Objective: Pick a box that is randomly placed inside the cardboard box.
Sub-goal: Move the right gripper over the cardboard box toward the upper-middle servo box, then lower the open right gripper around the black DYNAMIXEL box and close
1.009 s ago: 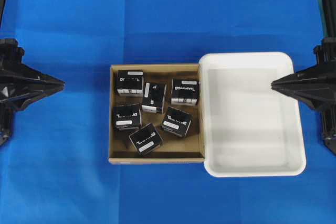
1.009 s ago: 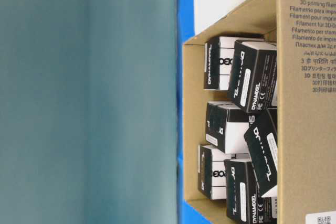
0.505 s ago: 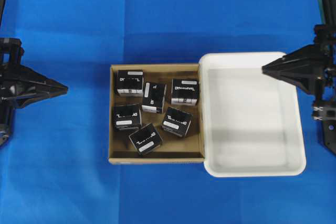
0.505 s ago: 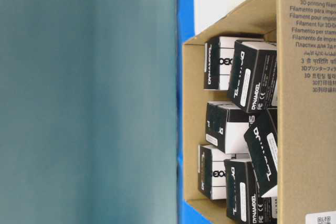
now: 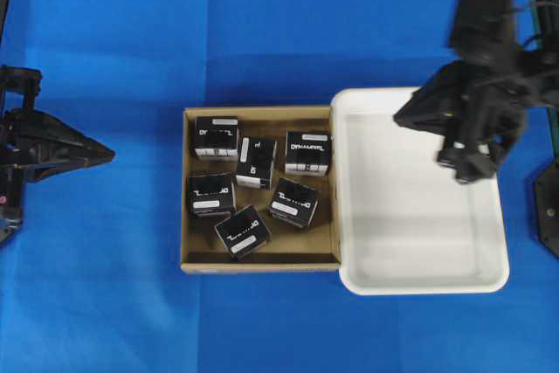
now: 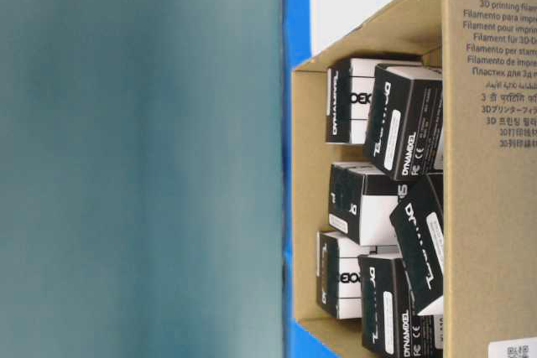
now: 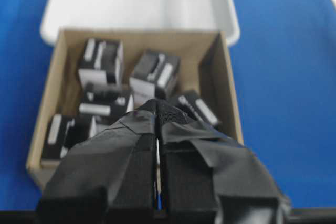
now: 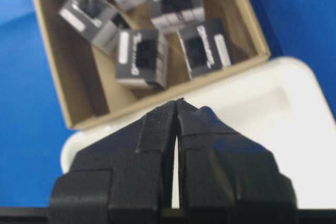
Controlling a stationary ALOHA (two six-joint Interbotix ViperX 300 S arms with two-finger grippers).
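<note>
My right gripper (image 5: 403, 117) was closed and empty above the white tray (image 5: 419, 281), because the box (image 5: 256, 162) waited in the cardboard box (image 5: 259, 261).

Left gripper (image 5: 112, 154) pointing toward 3 o'clock, jaws together. Right gripper (image 5: 397, 117) pointing toward 9 o'clock, jaws together, nothing held.
</note>
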